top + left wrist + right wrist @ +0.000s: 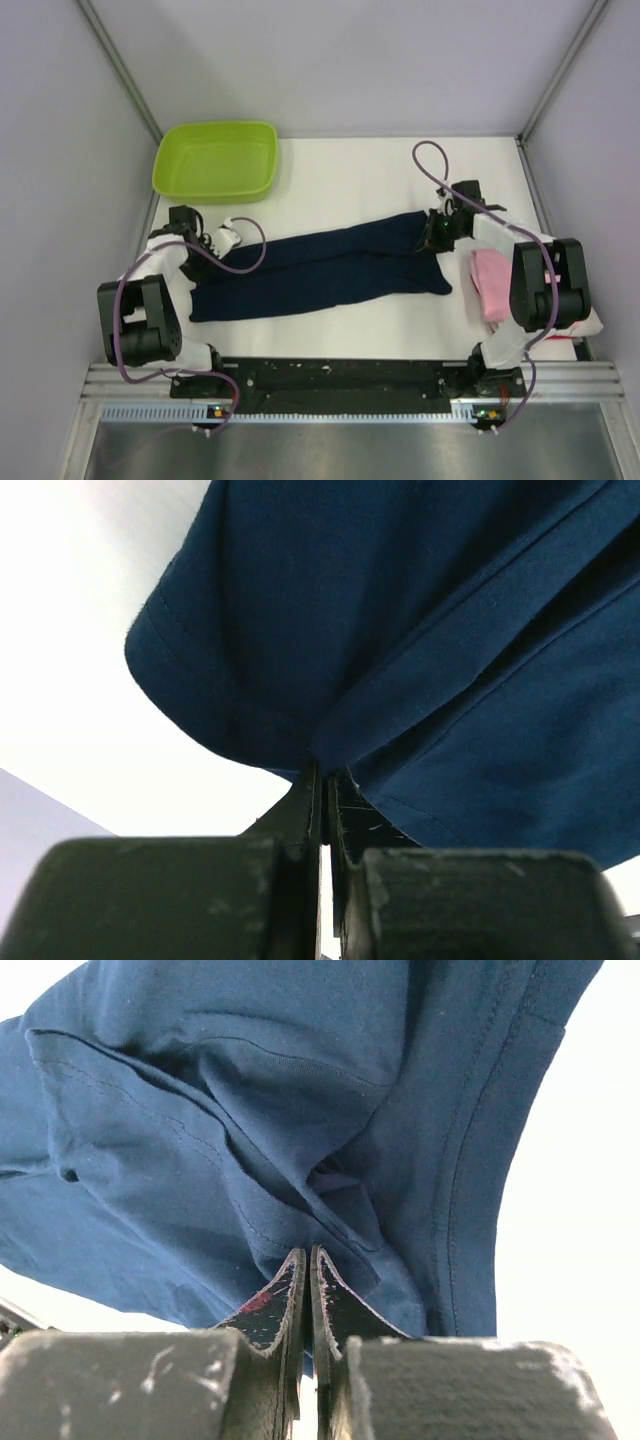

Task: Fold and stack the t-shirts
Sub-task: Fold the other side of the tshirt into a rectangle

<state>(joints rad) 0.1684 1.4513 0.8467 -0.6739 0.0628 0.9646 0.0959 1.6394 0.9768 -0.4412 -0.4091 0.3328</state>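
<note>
Navy t-shirt (320, 268) stretched lengthwise across the table (350, 175), its left end pinched by the left hand (322, 780) and its right end by the right hand (306, 1258). Folded pink t-shirt (490, 282) lies at the table's right edge.

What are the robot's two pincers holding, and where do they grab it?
Both hold the navy t-shirt. The left pincer pinches bunched cloth at its left end, the right pincer at its right end.
</note>
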